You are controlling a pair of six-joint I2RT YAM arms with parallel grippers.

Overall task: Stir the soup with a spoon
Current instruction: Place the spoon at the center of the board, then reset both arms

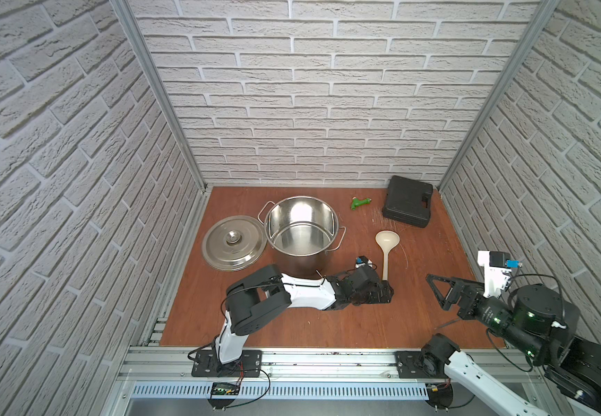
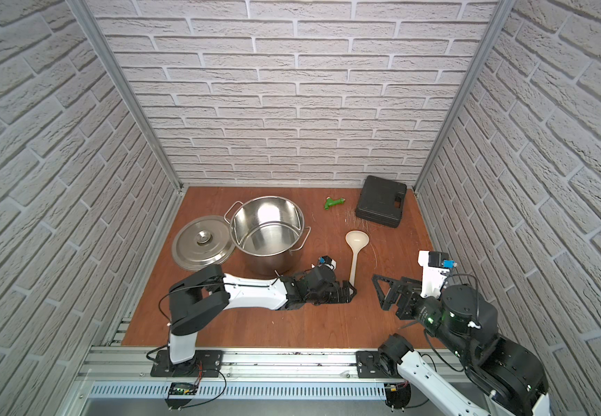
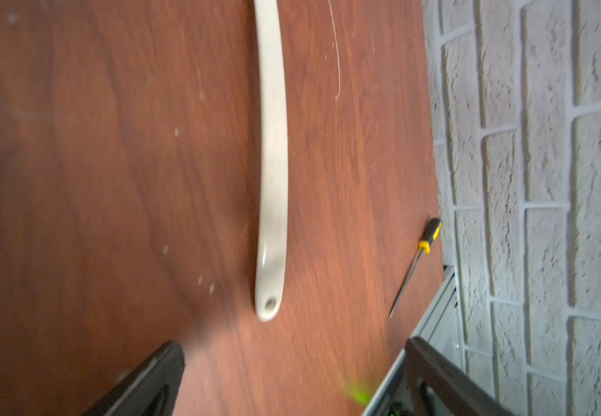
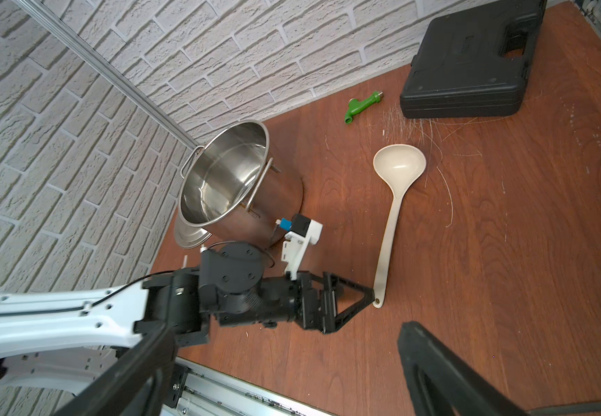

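The spoon (image 1: 386, 252) is a cream ladle lying flat on the wooden table, right of the steel pot (image 1: 331, 219), with its bowl toward the back wall. No soup shows in the pot; its inside looks like bare steel. My left gripper (image 1: 385, 292) lies low over the table at the near end of the handle. In the left wrist view the left gripper (image 3: 293, 345) is open, and the spoon handle (image 3: 273, 162) ends just ahead of the jaws, not between them. My right gripper (image 1: 437, 291) hovers open to the right of the spoon, holding nothing.
The pot's lid (image 1: 234, 243) lies left of the pot. A green fitting (image 1: 358, 202) and a black case (image 1: 407, 206) sit at the back right. A yellow-and-black screwdriver (image 3: 430, 232) lies by the right wall. Brick walls close three sides.
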